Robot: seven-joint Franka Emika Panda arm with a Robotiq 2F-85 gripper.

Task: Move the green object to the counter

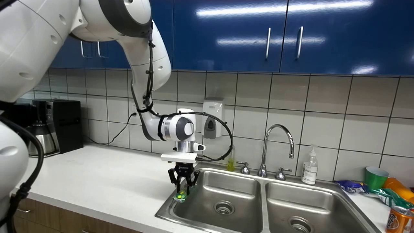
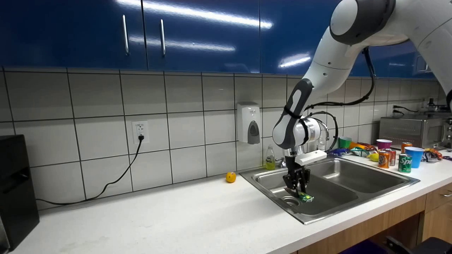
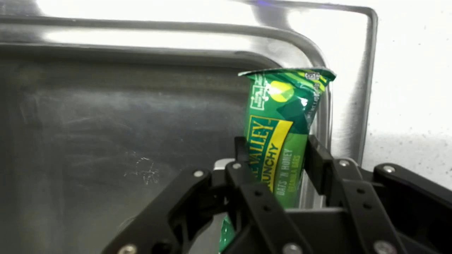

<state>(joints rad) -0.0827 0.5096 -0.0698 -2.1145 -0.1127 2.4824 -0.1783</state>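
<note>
By my reading the task is about half done: the green granola bar (image 3: 280,135) seems to be in hand but not yet placed. In the wrist view the jaws meet it on both long sides, so I judge them clenched on it rather than merely standing on either side. The bar is at the edge of the sink basin (image 1: 233,187), one end overlapping the metal rim (image 3: 353,88) as seen from the wrist; whether any part of it touches the basin I cannot tell. It is not on the white tabletop (image 1: 113,181), which begins just past that rim and, in an exterior view, runs toward a black coffee maker (image 1: 66,123). What remains, I judge, is to raise the bar enough to pass the rim, carry it sideways over the tabletop, lower it until it rests there, and let go.
</note>
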